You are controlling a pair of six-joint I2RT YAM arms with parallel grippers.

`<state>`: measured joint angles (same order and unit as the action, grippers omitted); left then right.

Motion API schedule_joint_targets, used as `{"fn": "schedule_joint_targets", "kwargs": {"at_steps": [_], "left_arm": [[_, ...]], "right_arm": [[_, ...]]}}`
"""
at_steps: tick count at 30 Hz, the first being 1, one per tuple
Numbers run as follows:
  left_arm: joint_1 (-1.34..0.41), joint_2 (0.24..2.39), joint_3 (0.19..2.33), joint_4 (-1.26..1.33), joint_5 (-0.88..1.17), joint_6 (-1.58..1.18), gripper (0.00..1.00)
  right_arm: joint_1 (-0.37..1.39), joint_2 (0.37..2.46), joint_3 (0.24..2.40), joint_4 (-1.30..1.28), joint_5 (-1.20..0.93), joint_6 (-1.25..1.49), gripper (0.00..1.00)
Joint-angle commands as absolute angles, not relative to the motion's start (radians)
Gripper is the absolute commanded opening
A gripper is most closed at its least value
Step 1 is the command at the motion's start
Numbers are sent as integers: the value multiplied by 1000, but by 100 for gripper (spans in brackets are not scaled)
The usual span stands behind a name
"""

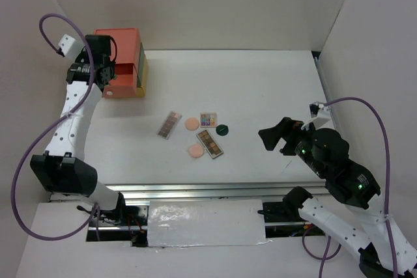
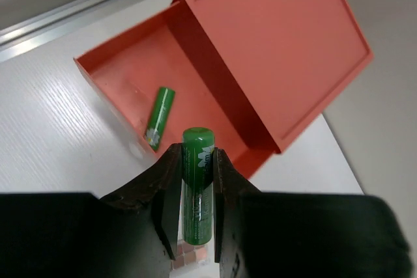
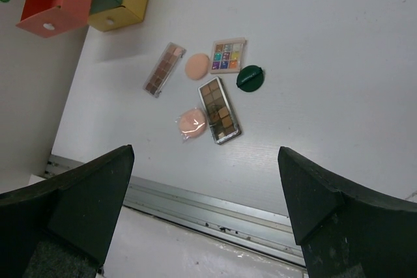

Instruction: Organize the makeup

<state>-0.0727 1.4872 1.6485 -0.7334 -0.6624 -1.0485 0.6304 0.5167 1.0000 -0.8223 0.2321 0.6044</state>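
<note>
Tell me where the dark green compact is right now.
In the top view the compact lies on the table near the middle, just right of the multicolour palette and of the far end of the brown palette.

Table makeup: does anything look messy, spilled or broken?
Nothing is spilled or broken. The long palette and the brown palette lie crooked, and the puffs, small palette and compact sit loose beside them, unsorted.
</note>
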Motion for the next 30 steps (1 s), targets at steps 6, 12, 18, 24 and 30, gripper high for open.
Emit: {"fn": "schedule_joint_targets", "kwargs": {"at_steps": [6, 12, 18, 24, 30], "left_arm": [[63, 1598, 1677, -663, -511, -963, 40], [100, 1628, 1715, -624, -460, -937, 79], [100, 1446, 1563, -546, -423, -945, 99], [98, 1116, 1173, -494, -437, -1052, 66], [101, 991, 901, -305, -364, -1046, 54]], "right_arm": [[629, 538, 1042, -793, 221, 588, 100], [629, 531, 1043, -808, 236, 584, 100], [629, 549, 1035, -793, 218, 586, 100], [629, 549, 1000, -756, 195, 595, 100], [630, 543, 993, -730, 157, 598, 100]]}}
